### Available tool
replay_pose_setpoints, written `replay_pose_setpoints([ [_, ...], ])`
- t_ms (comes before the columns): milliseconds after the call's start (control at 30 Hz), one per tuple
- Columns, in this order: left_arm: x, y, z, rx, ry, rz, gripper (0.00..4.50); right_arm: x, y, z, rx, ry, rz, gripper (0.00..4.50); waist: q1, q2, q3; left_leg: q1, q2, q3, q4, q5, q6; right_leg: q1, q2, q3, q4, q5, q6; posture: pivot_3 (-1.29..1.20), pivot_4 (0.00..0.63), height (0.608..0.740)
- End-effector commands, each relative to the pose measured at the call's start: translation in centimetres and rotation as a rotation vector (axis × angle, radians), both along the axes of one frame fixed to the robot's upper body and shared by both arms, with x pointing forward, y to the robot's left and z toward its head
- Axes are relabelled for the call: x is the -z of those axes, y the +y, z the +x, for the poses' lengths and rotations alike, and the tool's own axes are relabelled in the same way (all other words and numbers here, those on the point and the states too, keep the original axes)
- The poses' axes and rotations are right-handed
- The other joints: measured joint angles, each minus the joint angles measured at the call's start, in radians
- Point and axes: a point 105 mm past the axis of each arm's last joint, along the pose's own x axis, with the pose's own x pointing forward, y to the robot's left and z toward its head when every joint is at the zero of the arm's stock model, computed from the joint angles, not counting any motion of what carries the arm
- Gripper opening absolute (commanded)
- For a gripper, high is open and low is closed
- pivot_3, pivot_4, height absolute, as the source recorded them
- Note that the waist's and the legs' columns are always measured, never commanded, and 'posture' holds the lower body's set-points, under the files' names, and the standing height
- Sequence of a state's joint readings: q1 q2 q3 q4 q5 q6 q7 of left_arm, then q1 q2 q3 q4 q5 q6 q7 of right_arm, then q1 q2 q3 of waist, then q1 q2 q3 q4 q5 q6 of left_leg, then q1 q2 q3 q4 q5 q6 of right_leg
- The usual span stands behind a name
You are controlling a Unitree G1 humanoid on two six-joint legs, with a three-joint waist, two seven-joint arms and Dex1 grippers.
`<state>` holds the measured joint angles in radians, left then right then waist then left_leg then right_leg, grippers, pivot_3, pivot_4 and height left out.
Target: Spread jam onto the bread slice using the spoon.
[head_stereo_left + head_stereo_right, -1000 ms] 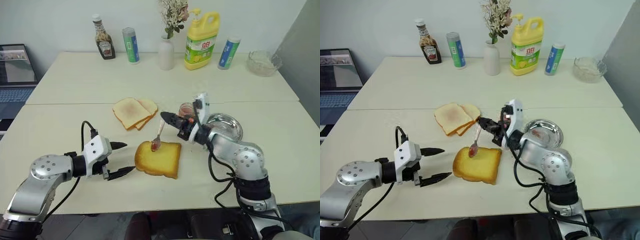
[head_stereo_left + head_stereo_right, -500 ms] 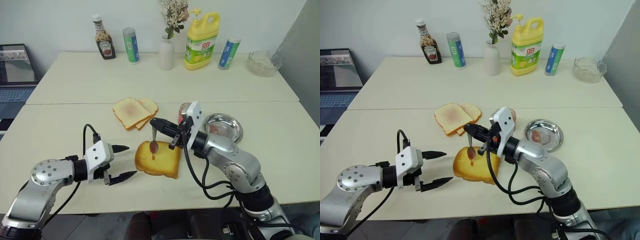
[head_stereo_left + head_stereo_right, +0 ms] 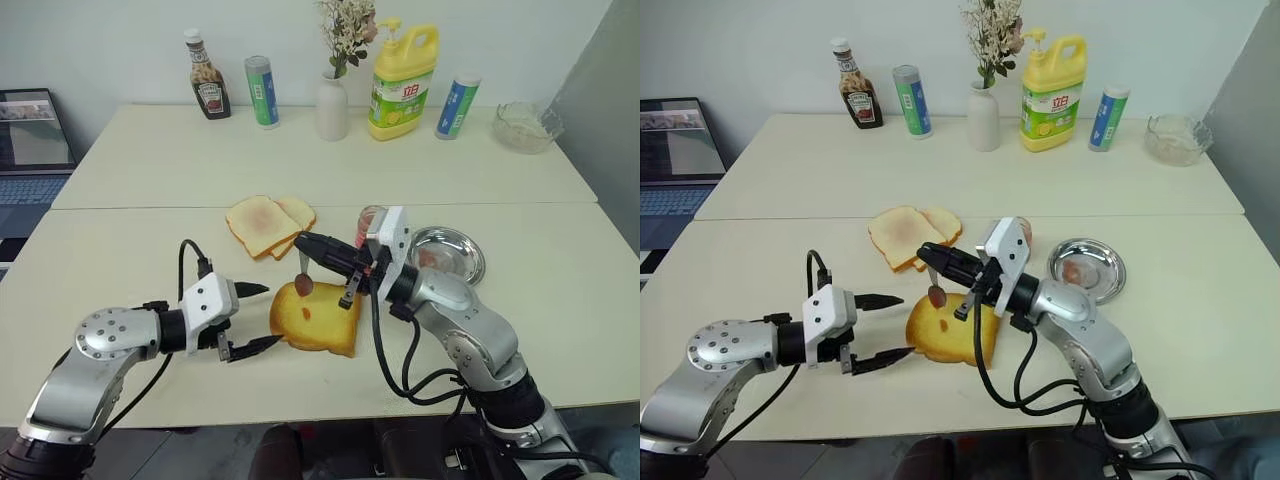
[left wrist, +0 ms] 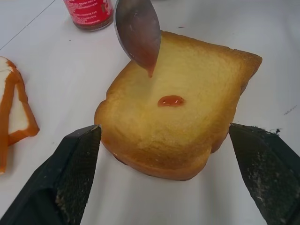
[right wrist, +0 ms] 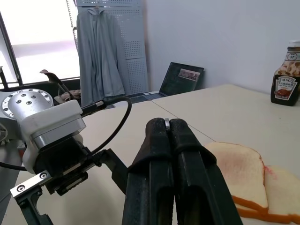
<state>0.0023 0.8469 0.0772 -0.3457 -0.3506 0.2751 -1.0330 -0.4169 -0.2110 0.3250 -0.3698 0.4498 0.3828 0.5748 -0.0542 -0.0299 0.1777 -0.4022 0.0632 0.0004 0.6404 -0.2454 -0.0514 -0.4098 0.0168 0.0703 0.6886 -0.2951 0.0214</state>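
Right fingers (image 3: 930, 254) clamp the spoon (image 3: 937, 290), bowl hanging just above the bread (image 3: 952, 329); left fingers (image 3: 887, 327) open beside it.

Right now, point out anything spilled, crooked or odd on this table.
Nothing is spilled on the table. There is a small red blob of jam on the middle of the bread slice, not yet spread. The spoon hangs bowl down above the slice, more jam clinging to its tip.

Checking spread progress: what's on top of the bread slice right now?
One small red jam blob on the bread slice; the spoon hangs above, not touching. Rest of the top is bare. Underside hidden.
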Motion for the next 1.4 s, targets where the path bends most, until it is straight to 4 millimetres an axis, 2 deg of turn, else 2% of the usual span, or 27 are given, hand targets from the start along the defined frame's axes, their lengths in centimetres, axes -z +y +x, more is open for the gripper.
replay_pose_setpoints([
  [33,-0.4,-0.2,0.1,0.007,-0.027,-0.003,4.5,-1.1,0.0,-1.0,-0.036,-0.057,0.039,0.01,0.0,0.0,0.0,0.0,0.0,0.0,0.0,0.0,0.0,0.0,0.0,0.0,0.0,0.0,0.0,0.0,0.15,0.74],
  [100,-0.4,-0.2,0.1,0.008,-0.028,-0.002,4.5,-1.2,-0.1,-1.0,-0.042,-0.027,0.071,0.01,0.001,0.0,0.0,0.0,0.0,0.0,0.0,0.0,0.0,0.0,0.0,0.0,0.0,0.0,0.0,0.0,0.15,0.74],
  [367,-0.1,0.1,0.0,0.009,-0.024,0.005,4.5,-0.1,-1.7,1.2,0.059,0.12,0.117,0.01,0.001,0.0,0.0,0.0,0.0,0.0,0.002,0.0,0.0,0.001,0.0,0.0,0.002,0.0,0.0,0.0,0.15,0.74],
  [533,0.0,0.3,0.2,0.003,-0.028,0.018,4.5,1.7,-3.1,3.0,0.177,0.406,0.221,0.01,0.0,0.0,0.0,0.001,0.0,-0.001,0.002,0.0,0.0,0.001,0.0,0.0,0.004,0.0,0.0,0.0,0.15,0.74],
  [767,0.0,0.6,0.5,0.001,-0.038,0.041,4.5,3.4,-3.1,3.0,0.183,0.639,0.278,0.01,-0.001,0.0,0.0,0.001,0.0,0.0,0.002,0.0,0.0,0.001,0.0,0.0,0.004,0.0,0.0,0.0,0.15,0.74],
  [933,-0.1,0.5,0.6,0.004,-0.039,0.042,4.5,3.7,-3.3,3.7,0.218,0.714,0.315,0.01,-0.002,0.0,0.0,0.001,0.0,0.0,0.002,0.0,0.0,0.001,0.0,0.001,0.004,0.0,0.0,0.0,0.15,0.74],
  [1133,-0.2,0.5,0.8,0.009,-0.039,0.042,4.5,4.1,-2.6,4.1,0.211,0.766,0.296,0.01,-0.003,0.0,0.0,0.001,0.0,0.0,0.002,0.0,0.0,0.001,0.0,0.0,0.004,0.0,0.0,0.0,0.15,0.74],
  [1400,-0.2,0.1,0.8,0.019,-0.039,0.035,4.5,4.6,-2.2,5.7,0.264,0.823,0.329,0.01,-0.003,0.0,0.0,0.001,0.0,0.0,0.002,0.0,0.0,0.0,0.0,0.0,0.004,0.0,0.0,0.0,0.15,0.74],
])
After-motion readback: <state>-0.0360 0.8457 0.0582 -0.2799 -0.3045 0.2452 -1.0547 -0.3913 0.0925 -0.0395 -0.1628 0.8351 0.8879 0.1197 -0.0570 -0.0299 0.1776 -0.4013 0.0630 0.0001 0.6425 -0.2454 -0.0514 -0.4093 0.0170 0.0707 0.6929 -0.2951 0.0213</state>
